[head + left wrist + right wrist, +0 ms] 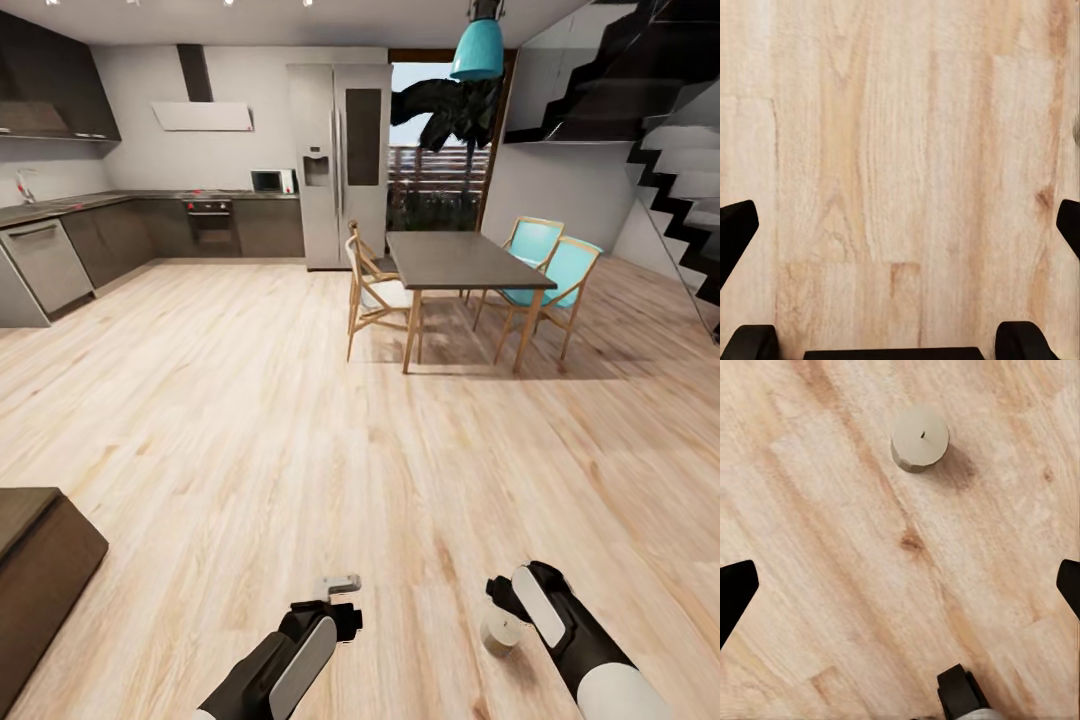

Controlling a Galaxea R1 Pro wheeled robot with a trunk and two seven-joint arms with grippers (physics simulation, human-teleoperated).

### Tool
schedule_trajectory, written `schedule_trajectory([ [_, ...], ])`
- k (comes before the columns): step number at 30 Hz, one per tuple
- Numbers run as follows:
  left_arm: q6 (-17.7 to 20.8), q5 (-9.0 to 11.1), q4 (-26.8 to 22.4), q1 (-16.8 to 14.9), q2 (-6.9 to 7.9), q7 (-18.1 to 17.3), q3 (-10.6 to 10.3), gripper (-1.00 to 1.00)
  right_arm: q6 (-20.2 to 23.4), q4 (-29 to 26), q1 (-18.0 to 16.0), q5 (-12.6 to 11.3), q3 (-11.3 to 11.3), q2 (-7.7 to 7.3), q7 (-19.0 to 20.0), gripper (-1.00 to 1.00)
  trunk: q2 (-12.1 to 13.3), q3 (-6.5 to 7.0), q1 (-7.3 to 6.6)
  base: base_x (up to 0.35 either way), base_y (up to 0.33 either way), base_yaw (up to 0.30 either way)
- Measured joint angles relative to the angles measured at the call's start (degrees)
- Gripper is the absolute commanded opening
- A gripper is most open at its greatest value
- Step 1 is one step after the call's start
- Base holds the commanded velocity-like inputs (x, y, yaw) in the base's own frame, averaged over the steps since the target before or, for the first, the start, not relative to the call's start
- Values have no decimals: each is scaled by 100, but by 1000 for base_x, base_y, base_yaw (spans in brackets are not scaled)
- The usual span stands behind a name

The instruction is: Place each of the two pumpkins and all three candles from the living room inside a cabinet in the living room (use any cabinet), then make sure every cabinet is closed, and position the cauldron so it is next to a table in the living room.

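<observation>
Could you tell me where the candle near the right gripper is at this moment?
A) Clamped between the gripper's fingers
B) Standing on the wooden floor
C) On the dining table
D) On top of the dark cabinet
B: the candle stands upright on the wooden floor, with the right gripper open above it, apart from it.

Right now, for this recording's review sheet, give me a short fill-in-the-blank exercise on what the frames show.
1. The candle stands upright on the wooden ____.
2. The candle lies on the floor just beside the ____ claw in the head view.
3. Both claws, left claw included, are ____ and hold nothing.
4. The two chairs on the far side of the dining table have seats coloured ____.

Missing words: floor; right; open; turquoise
</observation>
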Motion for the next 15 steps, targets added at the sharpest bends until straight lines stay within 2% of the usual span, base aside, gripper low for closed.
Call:
schedule_trajectory([
  [5, 0, 4, -1, 0, -21, 0, -5, 100, 252, 213, -121, 6, 46, 25, 15, 100, 0, 0, 1, 151, -248, 0],
  [11, 3, -3, -11, 0, -34, 7, -7, 100, 276, 250, -125, 11, 98, -16, 31, 100, 0, 0, 2, 25, -275, 0],
  [15, 3, 3, -17, 0, -36, 9, -13, 100, 272, 259, -124, 12, 151, -28, 49, 100, 0, 0, 0, 202, -110, 0],
])
